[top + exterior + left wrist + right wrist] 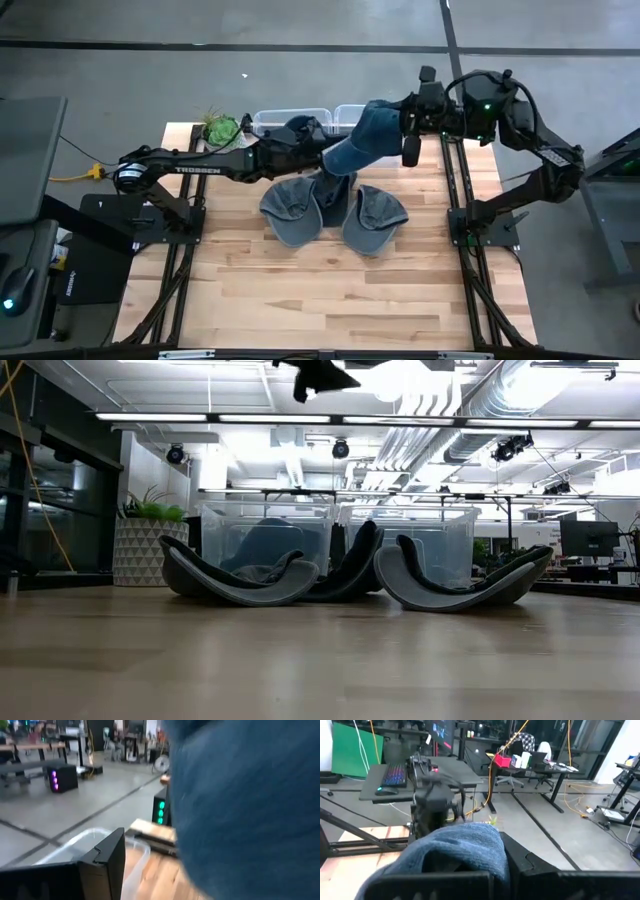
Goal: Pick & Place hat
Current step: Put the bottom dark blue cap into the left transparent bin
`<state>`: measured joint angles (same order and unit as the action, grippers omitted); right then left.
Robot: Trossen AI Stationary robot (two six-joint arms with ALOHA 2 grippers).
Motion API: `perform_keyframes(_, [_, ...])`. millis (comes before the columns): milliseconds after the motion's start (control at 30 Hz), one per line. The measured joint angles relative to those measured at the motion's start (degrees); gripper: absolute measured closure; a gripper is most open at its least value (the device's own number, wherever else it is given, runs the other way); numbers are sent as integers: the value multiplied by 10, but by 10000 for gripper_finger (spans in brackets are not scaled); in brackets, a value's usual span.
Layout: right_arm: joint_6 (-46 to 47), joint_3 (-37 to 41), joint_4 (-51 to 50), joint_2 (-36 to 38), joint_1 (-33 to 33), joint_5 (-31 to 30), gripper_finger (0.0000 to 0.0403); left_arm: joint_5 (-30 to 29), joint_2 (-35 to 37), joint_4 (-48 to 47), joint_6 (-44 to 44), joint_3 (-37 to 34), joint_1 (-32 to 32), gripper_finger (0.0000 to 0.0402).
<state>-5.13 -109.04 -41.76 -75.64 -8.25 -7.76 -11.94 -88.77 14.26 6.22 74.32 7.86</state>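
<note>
The soft blue denim hat [362,143] hangs stretched in the air between the left gripper [318,140] and right gripper [408,122], only the right pinching it, so the carry is underway; next, lowering toward the clear plastic bins [345,117] just behind them.

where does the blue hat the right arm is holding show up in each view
high view: blue hat at the table's far edge, between the left gripper and right gripper, above the grey hats.
low view: not in it.
left wrist view: fills the picture's right side.
right wrist view: low centre, by the dark fingers.
shared landmark: the clear bins.
</note>
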Motion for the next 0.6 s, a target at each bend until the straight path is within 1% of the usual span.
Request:
perform_keyframes(100, [5, 1, -8, 1, 0, -9, 403, 2, 1, 17, 0, 0, 0, 188])
perform_keyframes(200, [15, 1, -14, 1, 0, -10, 403, 18, 0, 36, -5, 1, 0, 188])
perform_keyframes(367, [28, 1, -19, 0, 0, -12, 403, 25, 0, 37, -18, 16, 0, 189])
perform_keyframes(467, [32, 1, -23, 0, 0, -13, 403, 39, 0, 37, -19, 27, 0, 189])
perform_keyframes(533, [35, 1, -21, 0, 0, -13, 403, 39, 0, 37, -19, 33, 0, 197])
perform_keyframes(600, [38, 1, -22, 0, 0, -13, 403, 42, 0, 35, -19, 37, 0, 214])
